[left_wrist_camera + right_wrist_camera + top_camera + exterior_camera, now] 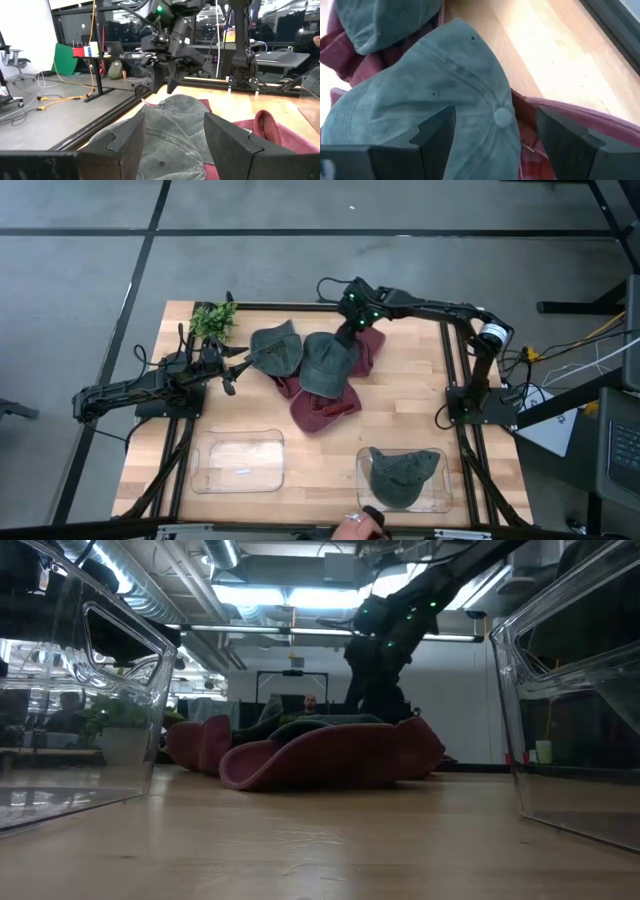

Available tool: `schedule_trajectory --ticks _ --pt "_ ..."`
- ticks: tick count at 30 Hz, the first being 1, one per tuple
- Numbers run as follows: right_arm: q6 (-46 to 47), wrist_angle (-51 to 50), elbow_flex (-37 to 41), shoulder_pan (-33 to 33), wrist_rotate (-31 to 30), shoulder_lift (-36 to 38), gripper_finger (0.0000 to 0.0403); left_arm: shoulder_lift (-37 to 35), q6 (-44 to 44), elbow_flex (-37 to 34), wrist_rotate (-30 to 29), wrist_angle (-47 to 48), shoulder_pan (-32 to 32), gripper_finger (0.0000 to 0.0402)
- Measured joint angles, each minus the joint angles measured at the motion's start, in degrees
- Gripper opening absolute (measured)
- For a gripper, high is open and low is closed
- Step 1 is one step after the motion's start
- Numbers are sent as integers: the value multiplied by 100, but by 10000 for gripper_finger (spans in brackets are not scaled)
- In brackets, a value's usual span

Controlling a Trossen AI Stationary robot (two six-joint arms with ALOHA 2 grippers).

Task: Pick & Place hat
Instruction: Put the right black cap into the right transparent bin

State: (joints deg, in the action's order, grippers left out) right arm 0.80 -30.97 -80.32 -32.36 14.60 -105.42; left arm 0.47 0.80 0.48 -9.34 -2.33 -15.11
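Several caps lie piled mid-table: a green cap (pixel 325 363) lies on maroon caps (pixel 325 410), and another green cap (pixel 277 348) sits to its left. My right gripper (pixel 350 330) is open just above the middle green cap's crown (pixel 470 100), one finger on each side of the top button (pixel 503 117). My left gripper (pixel 233 370) is open at the left green cap's (pixel 165 140) left side, and I see no touch. A third green cap (pixel 403 475) lies in the near right clear bin.
Two clear bins stand at the near edge: the left one (pixel 205 470) holds only a small scrap, the right one (pixel 365 490) a cap. A small plant (pixel 213 320) is at the far left corner. A person's hand (pixel 358 525) shows at the near edge.
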Motion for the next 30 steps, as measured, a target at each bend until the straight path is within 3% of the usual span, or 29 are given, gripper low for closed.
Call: schedule_trajectory --ticks 9,18,30 --pt "-249 -743 -563 0 5 -660 273 0 0 0 0 0 -1 198" --pt "-147 -636 -563 -60 695 -709 273 0 0 0 0 0 -1 198" --pt "-64 -584 -569 -121 670 -886 273 0 0 0 0 0 -1 198"
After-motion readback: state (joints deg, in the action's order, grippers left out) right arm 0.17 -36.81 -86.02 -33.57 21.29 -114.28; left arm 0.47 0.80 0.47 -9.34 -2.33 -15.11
